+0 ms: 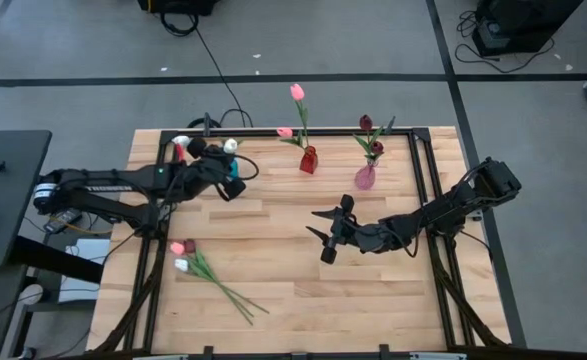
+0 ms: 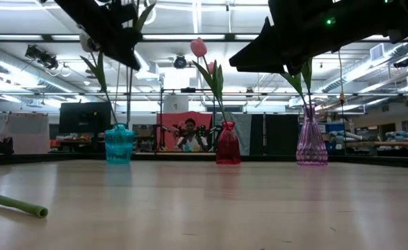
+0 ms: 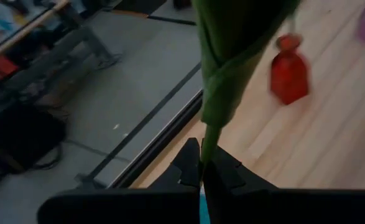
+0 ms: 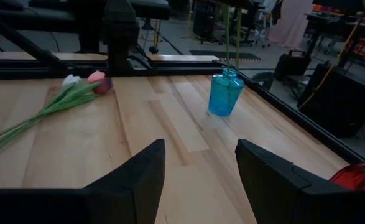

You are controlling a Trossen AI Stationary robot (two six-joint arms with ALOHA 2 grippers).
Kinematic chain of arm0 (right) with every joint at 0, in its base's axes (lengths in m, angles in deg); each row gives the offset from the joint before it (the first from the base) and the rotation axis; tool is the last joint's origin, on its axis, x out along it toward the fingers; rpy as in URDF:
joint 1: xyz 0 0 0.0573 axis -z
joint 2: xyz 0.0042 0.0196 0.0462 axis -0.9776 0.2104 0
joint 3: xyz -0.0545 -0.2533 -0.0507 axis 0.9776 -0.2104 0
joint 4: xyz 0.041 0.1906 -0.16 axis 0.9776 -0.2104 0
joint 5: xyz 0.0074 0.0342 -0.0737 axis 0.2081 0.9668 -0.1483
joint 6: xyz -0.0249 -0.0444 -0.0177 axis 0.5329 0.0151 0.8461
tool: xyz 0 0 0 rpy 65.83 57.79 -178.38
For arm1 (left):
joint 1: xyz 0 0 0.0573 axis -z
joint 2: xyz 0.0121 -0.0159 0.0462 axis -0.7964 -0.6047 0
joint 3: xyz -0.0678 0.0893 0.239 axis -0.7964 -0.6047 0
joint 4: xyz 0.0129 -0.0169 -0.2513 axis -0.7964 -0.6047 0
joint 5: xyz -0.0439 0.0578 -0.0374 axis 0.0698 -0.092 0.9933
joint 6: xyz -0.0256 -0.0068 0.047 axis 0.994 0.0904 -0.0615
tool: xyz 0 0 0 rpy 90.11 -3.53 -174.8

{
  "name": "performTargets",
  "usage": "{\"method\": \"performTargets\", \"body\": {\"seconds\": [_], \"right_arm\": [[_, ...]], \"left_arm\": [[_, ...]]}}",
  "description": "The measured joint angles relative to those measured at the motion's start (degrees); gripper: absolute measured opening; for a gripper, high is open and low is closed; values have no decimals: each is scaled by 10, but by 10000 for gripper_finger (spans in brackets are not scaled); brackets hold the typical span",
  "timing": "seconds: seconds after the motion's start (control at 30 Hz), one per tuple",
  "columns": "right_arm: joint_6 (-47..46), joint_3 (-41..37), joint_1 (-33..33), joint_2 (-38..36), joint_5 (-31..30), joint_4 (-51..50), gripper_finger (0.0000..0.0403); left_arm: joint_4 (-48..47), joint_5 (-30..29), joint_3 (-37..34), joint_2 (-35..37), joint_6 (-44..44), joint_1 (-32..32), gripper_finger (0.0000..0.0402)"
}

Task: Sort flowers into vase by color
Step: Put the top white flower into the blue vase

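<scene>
Left gripper [image 3: 202,169] pinches a tulip stem [image 3: 211,140] above the blue vase [image 4: 224,93], which the high view hides; right gripper [image 4: 198,168] hovers mid-table, jaws wide; three tulips [image 1: 198,265] lie front-left

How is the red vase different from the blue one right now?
The red vase stands free at the table's back middle with pink tulips; the blue vase sits further left, under the left gripper, which is shut on a green stem. Both stand upright on the table.
</scene>
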State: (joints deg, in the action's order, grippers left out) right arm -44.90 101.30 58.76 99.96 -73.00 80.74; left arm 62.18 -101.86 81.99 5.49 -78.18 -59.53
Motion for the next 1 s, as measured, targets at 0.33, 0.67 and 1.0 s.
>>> {"method": "performTargets", "body": {"seconds": [0.33, 0.67, 1.0], "right_arm": [[0, 0, 0, 0, 0, 0, 208], [0, 0, 0, 0, 0, 1, 208], [0, 0, 1, 0, 12, 0, 208]], "left_arm": [[-71, 13, 35, 0, 19, 0, 6], [-69, 2, 1, -23, 19, -22, 7], [-18, 22, -53, -27, -4, -64, 13]]}}
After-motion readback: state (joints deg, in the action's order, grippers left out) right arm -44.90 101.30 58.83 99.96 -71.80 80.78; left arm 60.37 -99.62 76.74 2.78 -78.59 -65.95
